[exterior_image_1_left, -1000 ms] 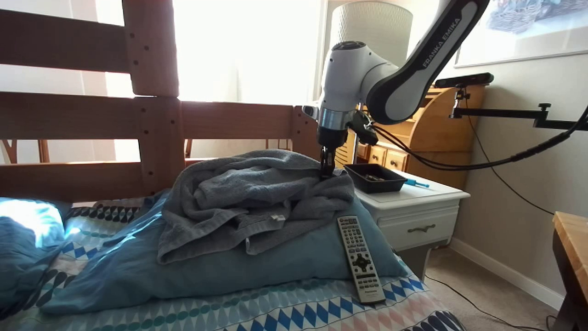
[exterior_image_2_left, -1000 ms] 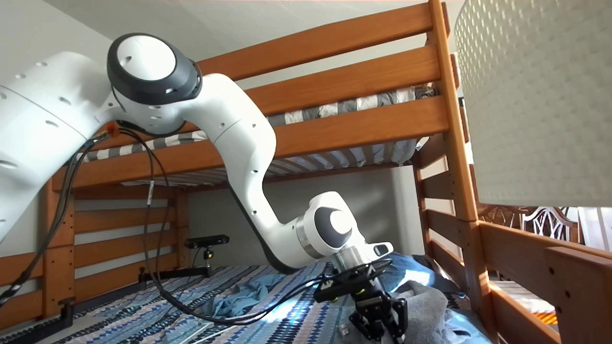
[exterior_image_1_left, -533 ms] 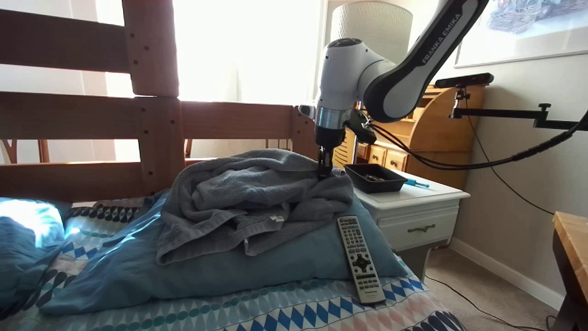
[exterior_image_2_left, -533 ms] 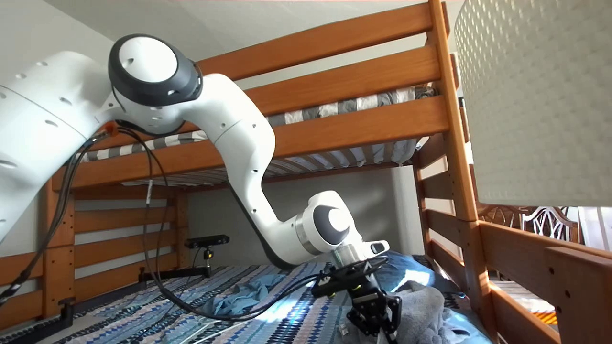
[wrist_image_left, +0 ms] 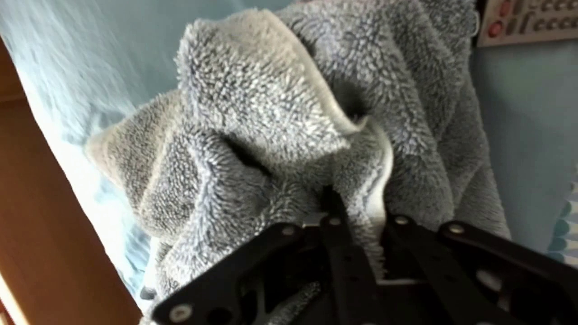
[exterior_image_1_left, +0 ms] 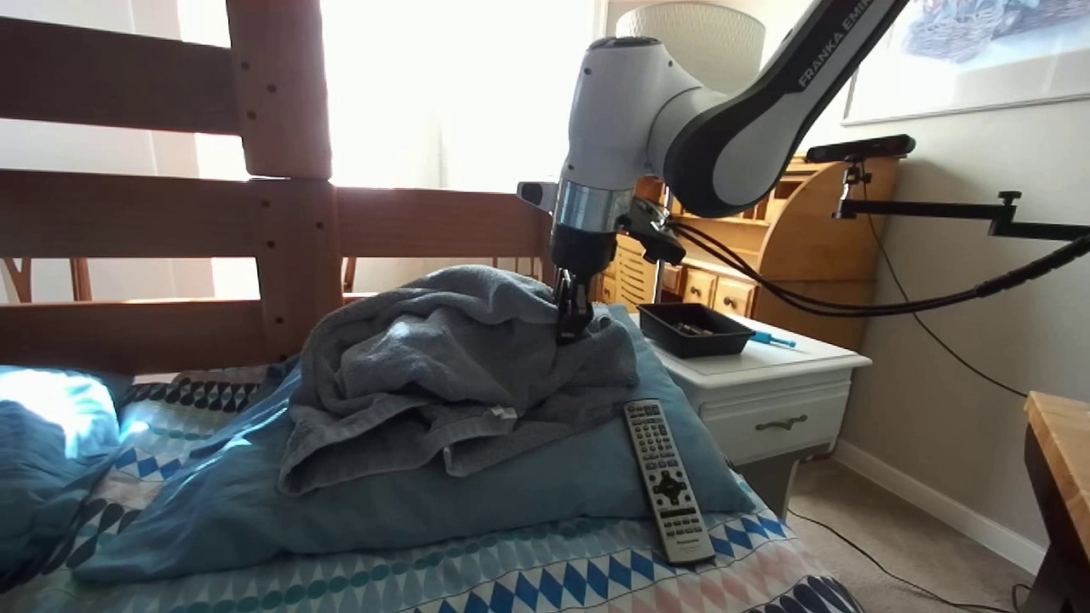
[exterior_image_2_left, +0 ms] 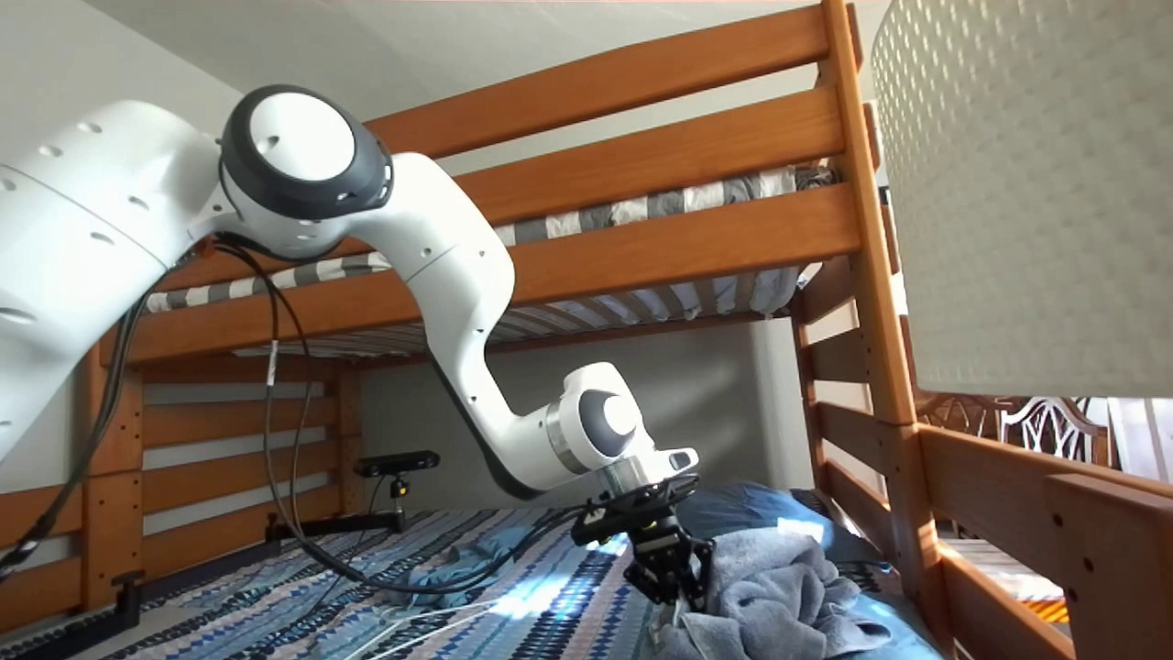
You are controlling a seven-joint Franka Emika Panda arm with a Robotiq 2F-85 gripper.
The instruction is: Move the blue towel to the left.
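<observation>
The blue-grey towel (exterior_image_1_left: pixel 443 358) lies bunched on a blue pillow (exterior_image_1_left: pixel 383 515). It also shows in an exterior view (exterior_image_2_left: pixel 774 596) and fills most of the wrist view (wrist_image_left: pixel 271 90). My gripper (exterior_image_1_left: pixel 572 334) points down at the towel's right part in that exterior view. In the wrist view my gripper (wrist_image_left: pixel 361 216) has a fold of towel, with its pale hem, pinched between its two fingers. The fingertips are sunk in the cloth and hidden. The gripper also shows low in an exterior view (exterior_image_2_left: pixel 680 596).
A remote control (exterior_image_1_left: pixel 668 481) leans on the pillow's front edge. A black tray (exterior_image_1_left: pixel 698 343) stands on the white nightstand (exterior_image_1_left: pixel 817 366) at the right. The wooden bed rail (exterior_image_1_left: pixel 443 221) runs behind the towel. A lampshade (exterior_image_2_left: pixel 1026 183) is close to the arm's side.
My gripper has moved left in both exterior views. The towel has shifted left with it, its right part drawn in and more blue pillow showing at the right.
</observation>
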